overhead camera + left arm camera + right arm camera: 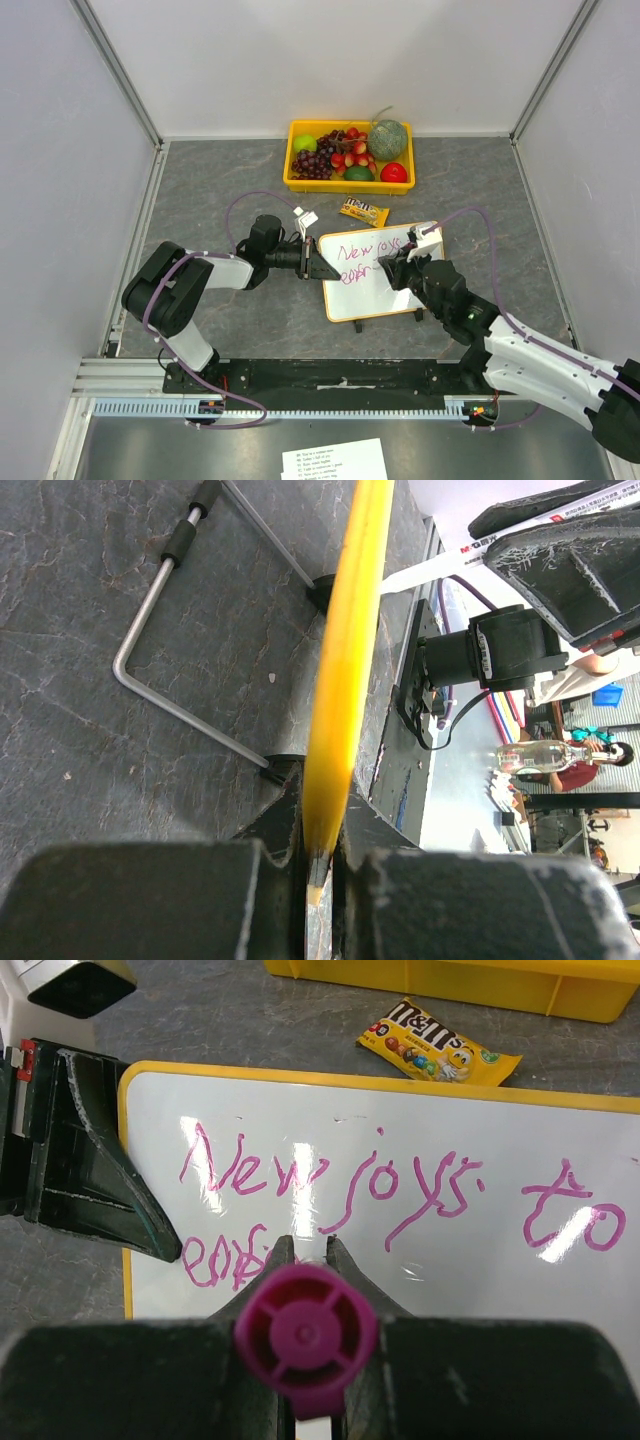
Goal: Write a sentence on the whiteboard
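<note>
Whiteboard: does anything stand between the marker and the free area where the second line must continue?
Nothing visible does. The whiteboard to the right of the marker is bare. The left fingers clamp only its left edge.

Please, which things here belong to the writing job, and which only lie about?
For the job:
small white whiteboard with orange-yellow frame
pink-purple handwritten sentence
magenta marker in the right gripper
left gripper clamping the board's edge

Only lying about:
yellow plastic tray of fruit
yellow candy packet
white printed paper sheet

Left pincer [320,263], right pincer [388,268]: both closed.
</note>
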`<state>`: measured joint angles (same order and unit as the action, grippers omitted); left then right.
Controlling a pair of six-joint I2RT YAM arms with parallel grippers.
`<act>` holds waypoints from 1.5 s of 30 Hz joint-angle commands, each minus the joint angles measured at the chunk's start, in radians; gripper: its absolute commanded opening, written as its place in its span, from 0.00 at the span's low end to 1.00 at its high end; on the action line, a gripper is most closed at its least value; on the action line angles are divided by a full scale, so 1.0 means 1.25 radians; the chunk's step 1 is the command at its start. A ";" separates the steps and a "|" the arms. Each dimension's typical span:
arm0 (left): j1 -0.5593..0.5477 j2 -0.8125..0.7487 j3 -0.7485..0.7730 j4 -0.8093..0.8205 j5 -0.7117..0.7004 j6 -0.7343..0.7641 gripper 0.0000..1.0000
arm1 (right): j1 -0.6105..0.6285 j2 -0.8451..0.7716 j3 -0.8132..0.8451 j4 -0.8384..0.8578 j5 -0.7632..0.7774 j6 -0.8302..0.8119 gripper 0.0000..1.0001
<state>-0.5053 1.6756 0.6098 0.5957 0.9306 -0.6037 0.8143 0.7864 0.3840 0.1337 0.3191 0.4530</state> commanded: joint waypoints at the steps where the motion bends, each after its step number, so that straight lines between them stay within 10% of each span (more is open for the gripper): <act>1: 0.014 0.041 -0.013 -0.148 -0.153 0.056 0.02 | -0.001 0.016 0.008 0.017 0.002 -0.007 0.00; 45: 0.014 0.045 -0.010 -0.148 -0.148 0.055 0.02 | -0.001 -0.017 0.008 -0.031 0.054 0.006 0.00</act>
<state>-0.5034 1.6821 0.6159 0.5930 0.9375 -0.6037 0.8162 0.7547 0.3580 0.1108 0.2993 0.4866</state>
